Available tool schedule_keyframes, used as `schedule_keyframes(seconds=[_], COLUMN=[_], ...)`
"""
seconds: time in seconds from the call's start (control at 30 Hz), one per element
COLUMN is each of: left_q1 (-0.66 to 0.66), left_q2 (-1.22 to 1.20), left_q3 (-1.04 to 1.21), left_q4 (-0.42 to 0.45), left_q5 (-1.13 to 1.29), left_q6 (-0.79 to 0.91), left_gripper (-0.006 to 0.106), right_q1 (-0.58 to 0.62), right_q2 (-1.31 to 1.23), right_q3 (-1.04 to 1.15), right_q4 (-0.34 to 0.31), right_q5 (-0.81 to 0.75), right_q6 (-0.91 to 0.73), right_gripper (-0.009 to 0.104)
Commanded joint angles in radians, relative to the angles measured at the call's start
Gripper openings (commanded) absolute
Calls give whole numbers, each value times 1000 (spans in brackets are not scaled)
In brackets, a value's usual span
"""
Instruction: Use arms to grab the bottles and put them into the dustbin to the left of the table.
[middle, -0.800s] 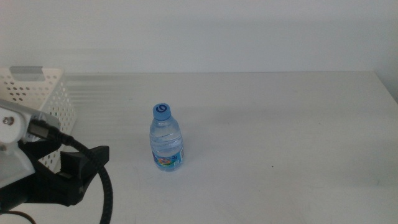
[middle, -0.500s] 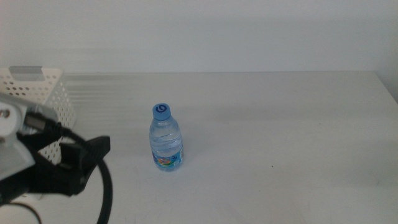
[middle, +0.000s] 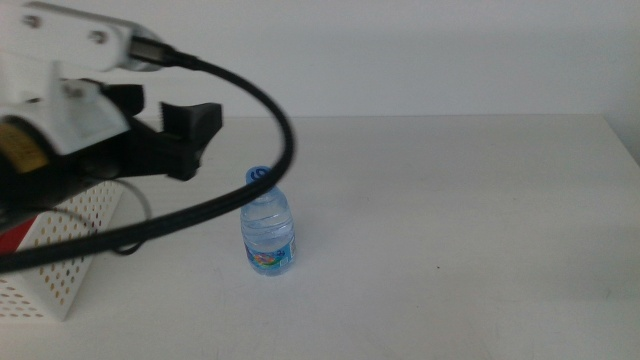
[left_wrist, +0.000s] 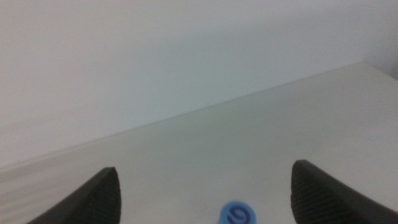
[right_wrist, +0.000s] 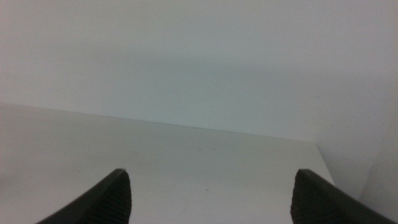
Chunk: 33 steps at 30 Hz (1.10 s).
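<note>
One bottle (middle: 267, 228) stands upright mid-table in your middle view, and your left gripper (middle: 175, 140) hangs above and just left of it, jaws spread wide, the basket (middle: 62, 262) below the arm. Left wrist view: blue cap (left_wrist: 238, 214) sits between your open jaws. Right wrist view: right gripper (right_wrist: 211, 199) gaping over bare table (right_wrist: 186, 168). Looks light, thin-walled and slick, so take it around the body, gently.
</note>
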Motion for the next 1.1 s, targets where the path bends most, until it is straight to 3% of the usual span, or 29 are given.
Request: schedule_keyframes(seconds=[0.0, 0.37, 0.53, 0.8, 1.07], left_q1=[0, -22, -22, -22, -22], left_q2=[38, 233, 303, 383, 531], left_q3=[-38, -38, -20, 159, 182], left_q4=[4, 105, 116, 145, 145], left_q5=[-164, -355, -445, -818, -984], left_q6=[-13, -41, -51, -89, -104], left_gripper=[90, 90, 90, 90, 90], right_q1=[-5, -5, -5, -5, -5], right_q2=[11, 11, 11, 11, 11], right_q3=[-28, -28, -28, -28, -28], right_q4=[-9, -9, -9, -9, -9], right_q5=[-83, -82, -82, -82, -82], right_q6=[-2, -2, -2, -2, -2], right_gripper=[67, 67, 67, 67, 67])
